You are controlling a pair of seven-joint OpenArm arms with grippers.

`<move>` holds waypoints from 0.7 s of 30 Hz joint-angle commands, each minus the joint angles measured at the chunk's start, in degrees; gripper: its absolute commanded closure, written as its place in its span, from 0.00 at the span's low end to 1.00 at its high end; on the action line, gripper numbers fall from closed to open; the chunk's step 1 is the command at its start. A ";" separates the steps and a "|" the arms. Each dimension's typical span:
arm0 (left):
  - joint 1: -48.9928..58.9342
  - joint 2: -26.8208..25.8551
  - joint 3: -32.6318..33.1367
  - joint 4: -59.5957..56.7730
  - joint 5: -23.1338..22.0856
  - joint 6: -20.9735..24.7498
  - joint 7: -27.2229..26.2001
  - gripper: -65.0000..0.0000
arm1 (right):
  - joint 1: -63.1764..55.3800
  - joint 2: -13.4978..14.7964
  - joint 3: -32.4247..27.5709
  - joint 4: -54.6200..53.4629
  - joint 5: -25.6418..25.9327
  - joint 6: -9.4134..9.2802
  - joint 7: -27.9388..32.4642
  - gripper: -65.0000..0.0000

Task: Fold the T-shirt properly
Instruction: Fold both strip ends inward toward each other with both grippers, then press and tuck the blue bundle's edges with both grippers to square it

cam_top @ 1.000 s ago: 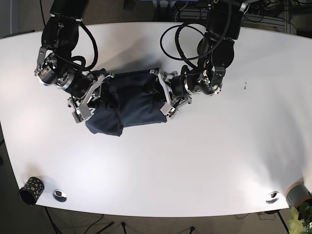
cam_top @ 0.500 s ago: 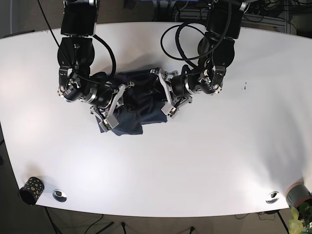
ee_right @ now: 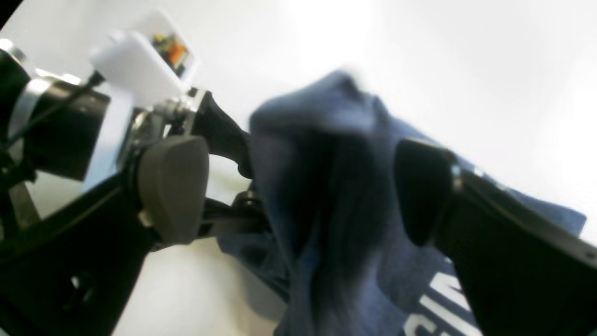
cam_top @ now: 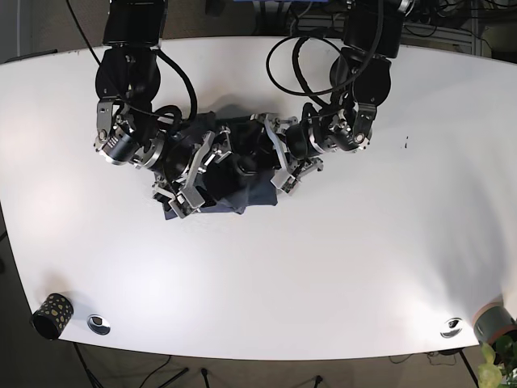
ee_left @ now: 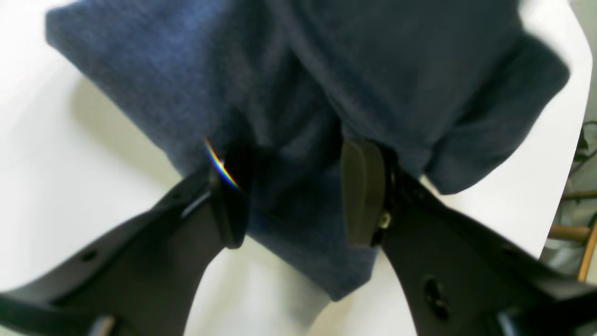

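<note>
**Both arms meet over the bundled shirt, mid-fold**

The dark blue T-shirt (cam_top: 230, 174) sits bunched on the white surface (cam_top: 339, 275), and everything crowds around it. The right end effector (cam_top: 184, 179) is on the shirt's left side in the base view, the left end effector (cam_top: 279, 162) on its right side, the two close together across the cloth.

From where I stand this looks like a fold just let go over the middle, one side brought across toward the other. The next move calls for drawing the right end effector back without dragging the layers beneath.

The left wrist view shows what the overhead hides: its fingers (ee_left: 361, 196) stand moderately apart with shirt fabric between them, though I cannot tell whether they truly pinch it. The right wrist view is blurred, yet shows wide-set fingers (ee_right: 175, 191) around a raised hump of shirt, and white lettering on the cloth.
</note>
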 commanded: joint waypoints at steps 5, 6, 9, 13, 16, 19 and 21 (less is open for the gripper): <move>1.51 0.13 -5.94 6.74 -0.94 -0.37 -2.43 0.56 | -1.17 0.66 6.60 0.94 4.83 0.18 1.16 0.08; 1.95 0.13 -7.70 7.97 -0.94 -0.46 -2.34 0.56 | -1.52 0.66 7.56 0.94 5.62 0.18 1.07 0.08; 2.83 -0.39 -11.30 10.25 -0.94 -0.46 -2.34 0.56 | -2.58 1.19 9.23 0.94 6.86 0.18 0.89 0.08; 3.45 -4.35 -13.85 12.80 -0.94 -0.46 -2.34 0.56 | -5.57 2.33 10.11 1.20 9.76 0.18 -0.60 0.08; 3.45 -7.08 -16.23 13.16 -0.94 -0.46 -2.34 0.56 | -8.29 3.48 9.76 1.20 11.51 0.18 -0.69 0.08; 3.36 -8.48 -19.48 12.98 -0.94 -0.46 -2.34 0.56 | -10.40 3.48 9.58 0.85 11.51 0.18 -0.69 0.08; 3.27 -9.19 -21.41 12.80 -0.94 -0.46 -2.34 0.56 | -11.55 3.48 7.83 0.85 11.51 0.18 -0.69 0.08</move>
